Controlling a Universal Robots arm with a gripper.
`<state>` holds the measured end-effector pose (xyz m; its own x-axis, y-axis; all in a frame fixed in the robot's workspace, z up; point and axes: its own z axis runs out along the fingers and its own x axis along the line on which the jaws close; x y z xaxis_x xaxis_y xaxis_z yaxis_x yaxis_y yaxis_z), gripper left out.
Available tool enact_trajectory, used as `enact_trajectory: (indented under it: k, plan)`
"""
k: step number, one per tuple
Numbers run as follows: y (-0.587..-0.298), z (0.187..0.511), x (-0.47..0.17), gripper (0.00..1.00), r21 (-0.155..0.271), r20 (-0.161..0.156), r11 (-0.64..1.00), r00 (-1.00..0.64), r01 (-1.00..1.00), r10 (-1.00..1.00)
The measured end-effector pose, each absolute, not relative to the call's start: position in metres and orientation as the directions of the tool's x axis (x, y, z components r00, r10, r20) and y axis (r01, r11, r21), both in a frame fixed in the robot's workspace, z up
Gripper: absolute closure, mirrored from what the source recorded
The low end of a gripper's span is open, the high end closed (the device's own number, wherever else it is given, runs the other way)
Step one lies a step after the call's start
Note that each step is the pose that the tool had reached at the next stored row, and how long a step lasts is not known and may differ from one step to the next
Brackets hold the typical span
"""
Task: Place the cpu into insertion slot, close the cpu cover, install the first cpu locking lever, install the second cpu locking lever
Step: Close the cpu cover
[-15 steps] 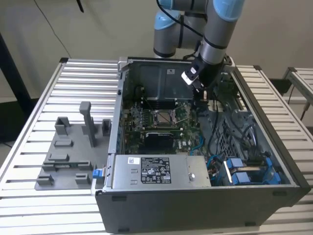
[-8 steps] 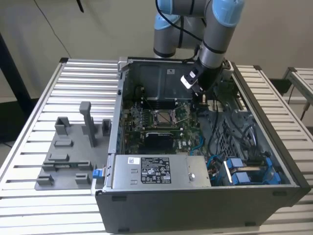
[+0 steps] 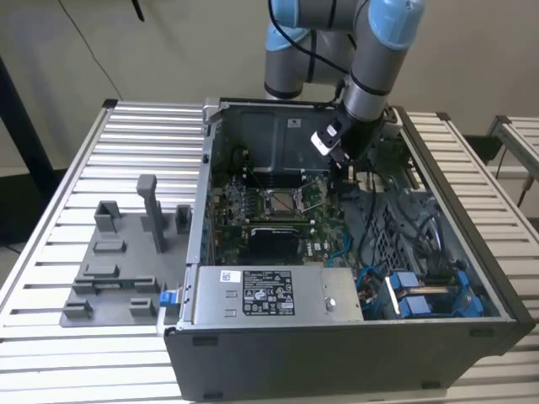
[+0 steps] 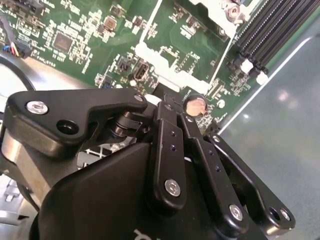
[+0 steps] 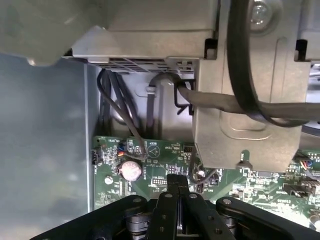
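Note:
In the exterior view the insertion slot (image 3: 280, 201) sits mid-board inside the open computer case, with the silver cpu cover (image 3: 266, 202) lying flat as a frame around it. A pale square shows in the cover's window; I cannot tell if it is the cpu. My gripper (image 3: 344, 172) hangs inside the case to the exterior view's right of the slot and a little behind it, apart from it. Both wrist views show its black fingers pressed together with nothing between them, gripper (image 4: 172, 102) (image 5: 178, 180), just above the green board near a coin battery (image 5: 131, 171).
A grey box with a white label (image 3: 269, 293) fills the case's front. Blue-plugged cables (image 3: 421, 295) lie at the exterior view's right. A metal drive cage (image 5: 240, 125) with black cables stands beside the gripper. A grey fixture plate with posts (image 3: 109, 269) lies outside the case.

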<state>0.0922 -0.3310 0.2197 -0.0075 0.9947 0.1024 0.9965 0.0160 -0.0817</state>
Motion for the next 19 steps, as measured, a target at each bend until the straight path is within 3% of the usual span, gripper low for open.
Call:
enact_trajectory:
  k: [19]
  plan:
    - [-0.336,0.232,0.086,0.89,-0.114,0.132,0.02,-0.005,0.993,0.991]
